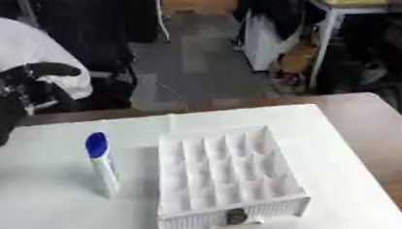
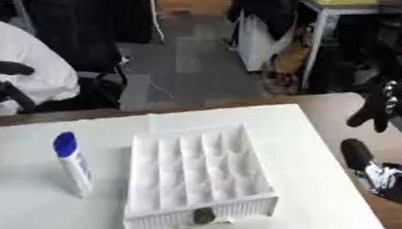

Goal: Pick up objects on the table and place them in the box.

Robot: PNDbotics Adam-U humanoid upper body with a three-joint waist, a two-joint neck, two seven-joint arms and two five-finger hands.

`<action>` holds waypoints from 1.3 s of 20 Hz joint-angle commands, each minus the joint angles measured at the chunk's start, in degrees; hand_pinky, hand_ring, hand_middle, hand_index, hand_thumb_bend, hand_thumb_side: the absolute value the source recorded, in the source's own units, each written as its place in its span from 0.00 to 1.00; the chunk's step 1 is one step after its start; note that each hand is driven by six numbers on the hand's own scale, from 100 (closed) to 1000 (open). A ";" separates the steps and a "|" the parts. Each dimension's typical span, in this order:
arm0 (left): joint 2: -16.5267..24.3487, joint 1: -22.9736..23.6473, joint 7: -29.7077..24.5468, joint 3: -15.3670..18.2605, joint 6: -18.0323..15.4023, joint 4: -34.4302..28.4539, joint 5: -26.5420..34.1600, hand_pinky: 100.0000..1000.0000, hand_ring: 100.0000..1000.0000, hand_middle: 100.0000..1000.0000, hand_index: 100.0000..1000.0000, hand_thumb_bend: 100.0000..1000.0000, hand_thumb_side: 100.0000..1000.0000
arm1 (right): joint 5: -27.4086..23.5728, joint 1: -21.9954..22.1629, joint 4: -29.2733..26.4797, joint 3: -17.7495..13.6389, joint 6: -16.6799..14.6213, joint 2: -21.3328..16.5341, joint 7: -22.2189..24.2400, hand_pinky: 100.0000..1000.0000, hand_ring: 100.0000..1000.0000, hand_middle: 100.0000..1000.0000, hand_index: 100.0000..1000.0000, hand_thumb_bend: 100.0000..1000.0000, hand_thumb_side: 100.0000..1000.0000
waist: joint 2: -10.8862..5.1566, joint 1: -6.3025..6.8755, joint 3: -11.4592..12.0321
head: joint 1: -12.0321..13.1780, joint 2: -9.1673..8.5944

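Worktop (image 1: 338,156): white surface. White box (image 1: 227,178): gridded compartments, dark round item at its near wall, set mid-worktop. White tube with blue cap (image 1: 103,165): upright, just left of box, apart from it. Left hand (image 1: 23,87): raised at left edge, fingers relaxed, grasping nothing. Right hand (image 2: 376,108): raised at right edge, fingers hanging straight, grasping nothing.

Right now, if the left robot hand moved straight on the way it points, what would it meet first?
Probably nothing: the left robot hand points rightward, behind the white plastic grid box, where the way looks free; depth is unclear.
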 commanded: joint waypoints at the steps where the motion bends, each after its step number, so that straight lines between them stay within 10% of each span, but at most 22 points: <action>1: 2.90 -1.52 2.41 0.94 -0.73 1.23 0.57 0.82 0.65 0.88 0.90 1.00 0.62 | -0.05 -0.24 -0.88 -0.39 0.02 -0.92 0.42 0.20 0.31 0.14 0.41 0.30 0.76 | -0.38 -0.04 -0.01 | 0.62 -0.01; 26: 4.41 -12.35 -9.45 -4.77 -5.22 26.43 -12.42 0.75 0.54 0.84 0.92 1.00 0.50 | -0.69 -0.69 -0.88 0.11 -0.68 -0.57 4.30 0.20 0.32 0.14 0.42 0.31 0.76 | -0.08 0.00 -0.92 | 2.44 0.41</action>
